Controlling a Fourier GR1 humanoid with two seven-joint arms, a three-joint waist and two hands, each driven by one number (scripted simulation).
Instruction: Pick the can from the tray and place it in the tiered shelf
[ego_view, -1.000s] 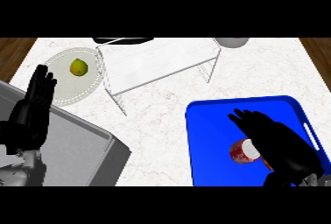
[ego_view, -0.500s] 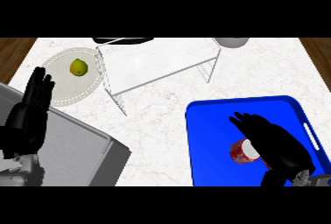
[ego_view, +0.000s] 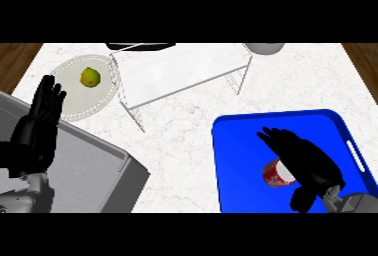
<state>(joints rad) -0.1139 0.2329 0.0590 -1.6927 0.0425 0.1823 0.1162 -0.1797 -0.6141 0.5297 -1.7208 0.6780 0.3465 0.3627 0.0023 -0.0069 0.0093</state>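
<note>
A red and white can (ego_view: 276, 174) lies on the blue tray (ego_view: 236, 150) at the lower right. My right hand (ego_view: 304, 160) is over the can and hides its right part, with the fingers stretched toward the tray's middle and the thumb down near the tray's front edge. The hand's fingers are straight, not curled round the can. The tiered shelf (ego_view: 181, 75), white with thin wire legs, stands at the top centre of the counter. My left hand (ego_view: 40, 125) rests open at the left edge, fingers up.
A pale plate (ego_view: 74, 107) with a yellow-green lemon (ego_view: 90, 77) sits left of the shelf. A grey box-like block (ego_view: 81, 170) fills the lower left. A grey bowl (ego_view: 264, 47) and a dark object (ego_view: 140, 46) lie at the counter's far edge.
My right hand has slid slightly left and closer over the can. The left hand has barely shifted.
</note>
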